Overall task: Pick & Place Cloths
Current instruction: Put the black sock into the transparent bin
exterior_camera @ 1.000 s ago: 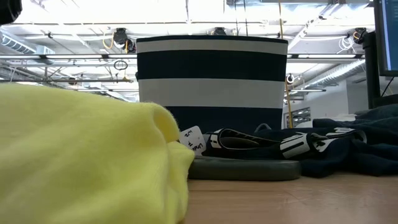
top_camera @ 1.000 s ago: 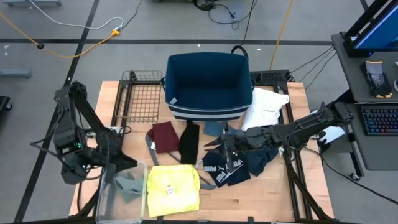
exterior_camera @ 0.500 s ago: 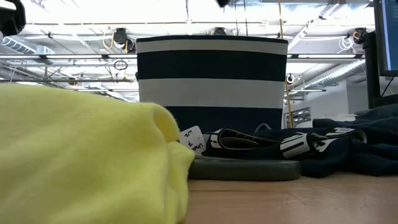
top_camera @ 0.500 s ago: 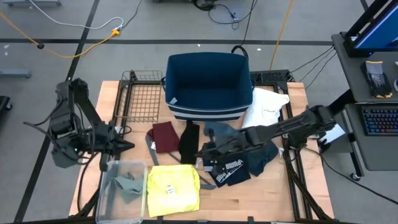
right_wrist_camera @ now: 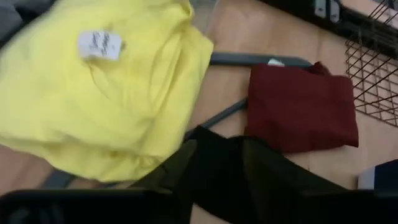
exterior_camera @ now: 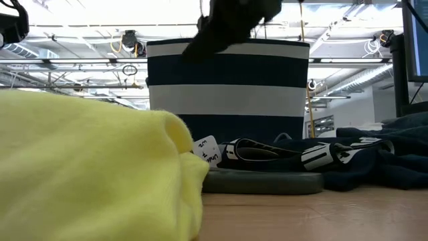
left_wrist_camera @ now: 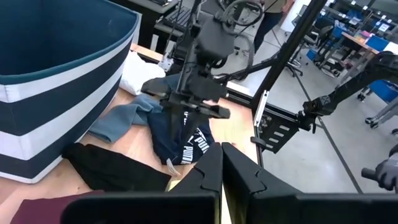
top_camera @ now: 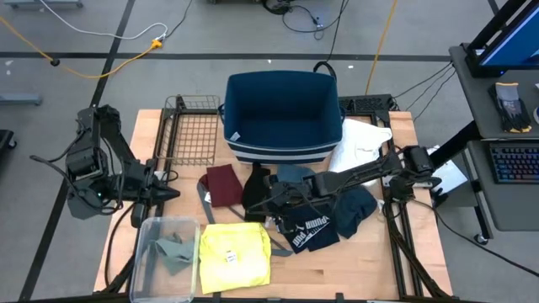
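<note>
Beside the maroon piece [top_camera: 223, 184], black piece [top_camera: 256, 190] lies front-to-back.

Cloths [top_camera: 278, 202] crowd the table's middle, the bin [top_camera: 282, 118] walls off the back, and bare wood [top_camera: 362, 261] lies open along the front right.

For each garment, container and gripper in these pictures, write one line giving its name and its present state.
Bin: upright, nothing visible inside.
Clear tub: holds a grey piece.
Yellow T-shirt: folded flat.
Maroon piece: folded flat.
Black piece: under the right gripper, lying flat.
Navy fabric: crumpled.
White shirt: bunched beside the bin.
Left gripper: shut, empty.
Right gripper: over the black piece.
</note>
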